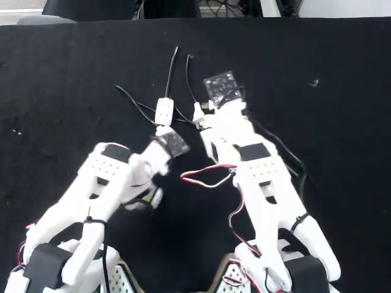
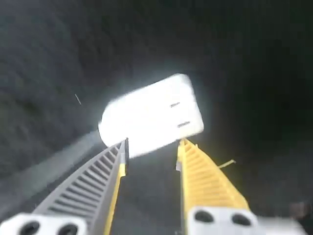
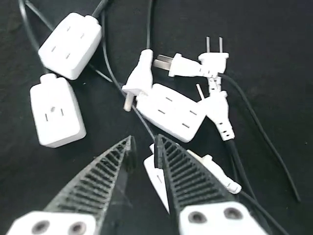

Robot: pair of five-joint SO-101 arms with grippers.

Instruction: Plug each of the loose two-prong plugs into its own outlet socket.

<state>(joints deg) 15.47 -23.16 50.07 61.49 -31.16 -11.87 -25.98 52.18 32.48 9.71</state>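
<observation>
In the left wrist view a white outlet block (image 2: pixel 151 115) with two slots lies just beyond my left gripper (image 2: pixel 152 147), which is open, its fingertips either side of the block's near edge. The high view shows that gripper (image 1: pixel 168 145) right below a white outlet (image 1: pixel 164 112). My right gripper (image 3: pixel 144 142) hovers nearly shut, a narrow gap between its fingers, above a cluster: a multi-slot outlet (image 3: pixel 171 111), a bent white plug (image 3: pixel 139 76), a two-prong plug (image 3: pixel 214 59) and another plug (image 3: pixel 182 66). One more white plug (image 3: pixel 215 172) lies partly under a finger.
Two further outlet blocks (image 3: pixel 71 43) (image 3: pixel 56 113) lie to one side of the cluster. Black cords (image 1: pixel 172 66) trail over the black table (image 1: pixel 342 122) toward its far edge. The right arm (image 1: pixel 256 171) covers most of the cluster from above.
</observation>
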